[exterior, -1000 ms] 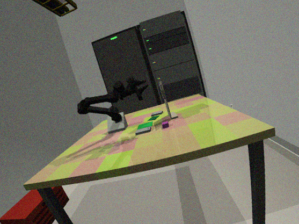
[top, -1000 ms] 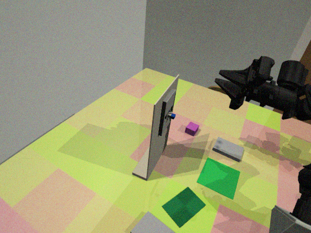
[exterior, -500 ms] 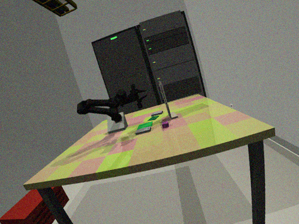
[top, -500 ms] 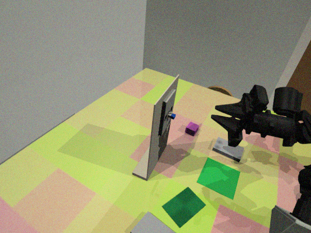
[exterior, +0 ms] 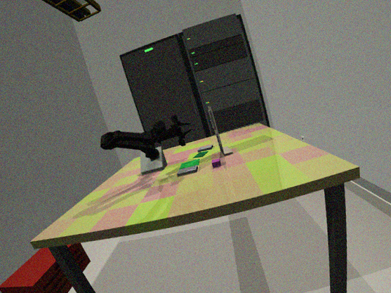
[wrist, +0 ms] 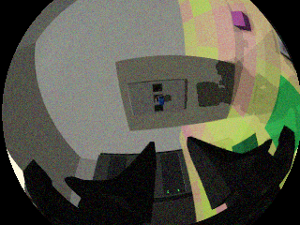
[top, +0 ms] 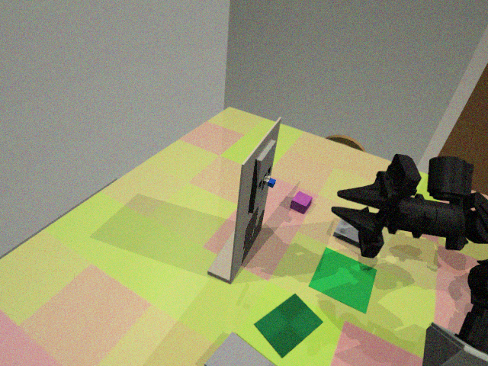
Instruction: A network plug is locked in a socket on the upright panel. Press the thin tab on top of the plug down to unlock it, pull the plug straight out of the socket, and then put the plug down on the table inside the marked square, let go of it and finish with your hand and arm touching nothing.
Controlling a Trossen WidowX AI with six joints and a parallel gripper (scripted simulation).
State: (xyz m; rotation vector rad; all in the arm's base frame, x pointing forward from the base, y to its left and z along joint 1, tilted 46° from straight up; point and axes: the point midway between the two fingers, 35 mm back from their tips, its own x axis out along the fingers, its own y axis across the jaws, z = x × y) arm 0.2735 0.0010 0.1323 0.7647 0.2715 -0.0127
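The upright panel (top: 239,220) (exterior: 216,131) (wrist: 141,72) stands on the table. The plug (top: 271,182) (wrist: 161,100), a small blue piece, sticks out of a socket on its face; its thin tab is too small to make out. My gripper (top: 336,201) (exterior: 190,127) (wrist: 172,142) is partly open and empty. It is in the air in front of the panel, well back from the plug, its fingers pointing toward the panel. A bright green square (top: 342,279) (exterior: 190,164) and a dark green square (top: 288,325) (exterior: 201,154) lie flat on the table; which is the marked one, I cannot tell.
A purple block (top: 301,202) (exterior: 216,163) (wrist: 240,19) lies in front of the panel. One grey slab (top: 345,232) (exterior: 188,171) lies beside the bright green square, partly behind my gripper in the top view. Another grey slab (top: 238,351) (exterior: 205,147) lies beyond the dark green square.
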